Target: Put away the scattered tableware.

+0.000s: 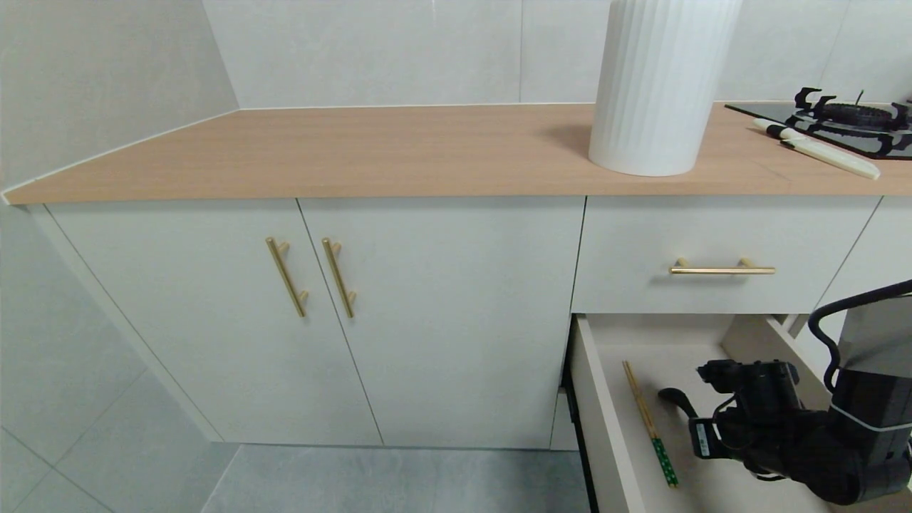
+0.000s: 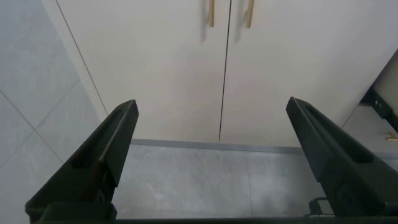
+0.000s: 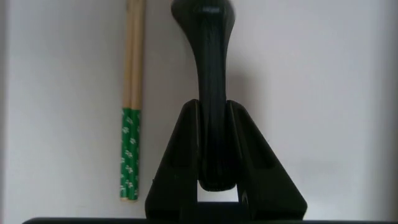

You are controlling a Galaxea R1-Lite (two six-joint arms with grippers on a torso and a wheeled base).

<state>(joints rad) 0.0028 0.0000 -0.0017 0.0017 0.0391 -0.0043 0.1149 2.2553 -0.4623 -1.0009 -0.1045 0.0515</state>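
My right gripper (image 3: 213, 134) is shut on a black utensil handle (image 3: 208, 68), held over the floor of the open drawer (image 1: 605, 399). In the head view the black utensil (image 1: 675, 400) sticks out ahead of the right gripper (image 1: 712, 420) inside the drawer. A pair of wooden chopsticks (image 1: 650, 422) with green patterned ends lies on the drawer floor beside it, also seen as chopsticks (image 3: 130, 99) next to the handle. My left gripper (image 2: 211, 162) is open with nothing between its fingers, low in front of the cabinet doors (image 2: 224, 62) above the floor.
On the wooden countertop (image 1: 356, 149) stand a tall white ribbed container (image 1: 659, 85) and, far right, a white knife (image 1: 819, 148) next to a black gas hob (image 1: 851, 121). A shut drawer with a gold handle (image 1: 721, 269) is above the open one.
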